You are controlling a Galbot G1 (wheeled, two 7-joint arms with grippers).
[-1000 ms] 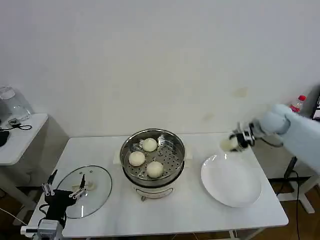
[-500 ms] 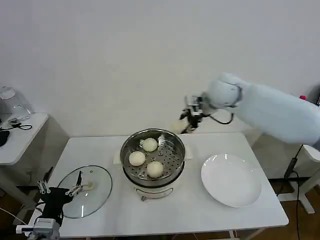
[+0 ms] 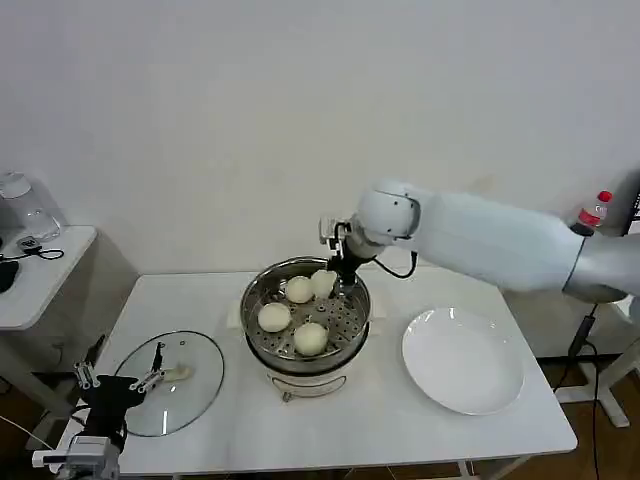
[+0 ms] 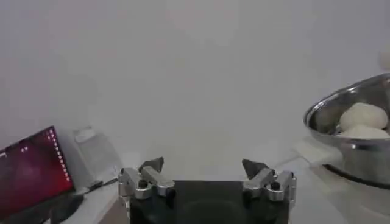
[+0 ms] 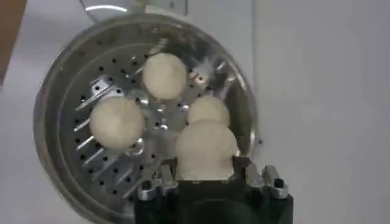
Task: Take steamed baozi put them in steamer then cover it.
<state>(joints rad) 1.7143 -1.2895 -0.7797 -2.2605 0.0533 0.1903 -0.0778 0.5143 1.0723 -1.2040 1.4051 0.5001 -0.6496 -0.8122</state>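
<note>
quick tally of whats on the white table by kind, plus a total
baozi: 4, three lying in the steamer, one held over it by the right end effector
steamer: 1
glass lid: 1
white plate: 1
total: 7

A: Right gripper (image 3: 333, 268) position?
B: Over the far rim of the round shiny steel steamer basket (image 3: 352, 330), closed on a cream-white round dough bun (image 3: 323, 283). Three more cream-white buns (image 3: 273, 317) lie below and nearer.
A: Left gripper (image 3: 117, 383)?
B: Spread wide, beside the round clear glass lid (image 3: 190, 385).
</note>
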